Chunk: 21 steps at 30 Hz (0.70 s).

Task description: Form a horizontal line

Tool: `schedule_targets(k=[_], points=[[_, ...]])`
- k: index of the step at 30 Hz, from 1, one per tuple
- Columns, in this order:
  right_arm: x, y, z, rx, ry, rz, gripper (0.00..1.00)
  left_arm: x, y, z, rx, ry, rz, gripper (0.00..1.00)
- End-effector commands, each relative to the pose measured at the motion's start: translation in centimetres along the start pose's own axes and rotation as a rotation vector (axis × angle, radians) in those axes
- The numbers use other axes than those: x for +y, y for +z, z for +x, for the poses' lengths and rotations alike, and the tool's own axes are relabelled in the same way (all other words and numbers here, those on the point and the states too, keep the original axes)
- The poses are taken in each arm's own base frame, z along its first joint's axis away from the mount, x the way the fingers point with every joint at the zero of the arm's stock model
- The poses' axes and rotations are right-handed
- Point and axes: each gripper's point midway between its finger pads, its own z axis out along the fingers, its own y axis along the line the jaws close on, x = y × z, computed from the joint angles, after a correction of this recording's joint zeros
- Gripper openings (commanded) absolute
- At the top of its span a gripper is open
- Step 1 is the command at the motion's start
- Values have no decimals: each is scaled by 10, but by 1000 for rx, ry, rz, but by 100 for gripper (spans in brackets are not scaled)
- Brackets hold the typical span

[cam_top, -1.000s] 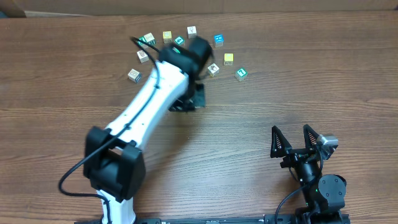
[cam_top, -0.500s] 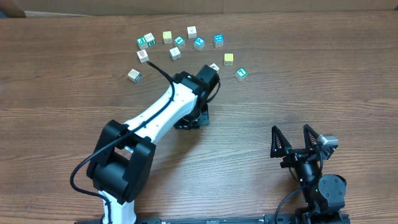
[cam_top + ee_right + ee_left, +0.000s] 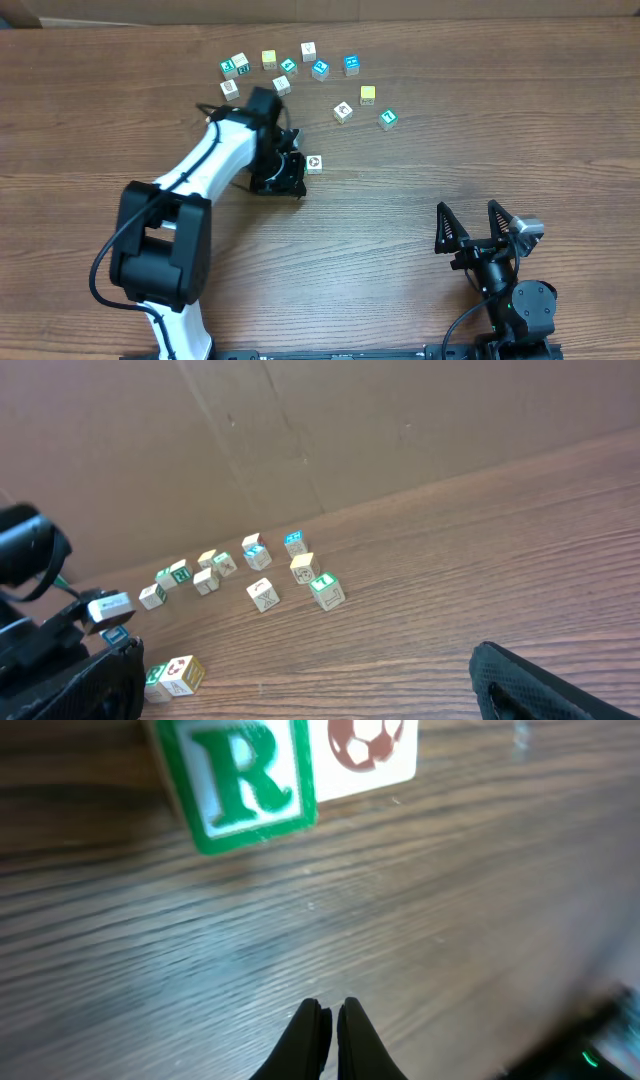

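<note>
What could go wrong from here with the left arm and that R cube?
The shut left gripper sits close to the R cube; swinging away could knock it askew. The other white cubes lie scattered among teal cubes and yellow cubes, so reaching in may bump the wrong one.

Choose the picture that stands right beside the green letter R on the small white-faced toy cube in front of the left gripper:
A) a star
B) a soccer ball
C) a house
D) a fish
B: in the left wrist view, the cube beside the small white-faced toy cube shows a dark red soccer ball on the face next to the green R, just beyond the shut left gripper.
</note>
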Motion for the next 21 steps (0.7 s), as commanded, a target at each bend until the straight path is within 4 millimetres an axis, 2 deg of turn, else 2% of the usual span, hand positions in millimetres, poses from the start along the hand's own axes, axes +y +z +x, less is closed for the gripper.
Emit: schedule_targets(k=[1,7,10,17,21], points=[[0,-1,-3,-16,2,-1,100,-21,-2,11,8,114,285,4],[0,-1,-3,-16,2,-1,100,7,13,21,-33,57,354,4],[0,-1,-3,-16,2,-1,100,14,18,22,-65,57,383,4],[0,-1,-3,-16,2,-1,100,17,19,12,-110,22,401,4],[0,-1,-3,-16,2,-1,100,32,24,1,-135,-92,310,4]])
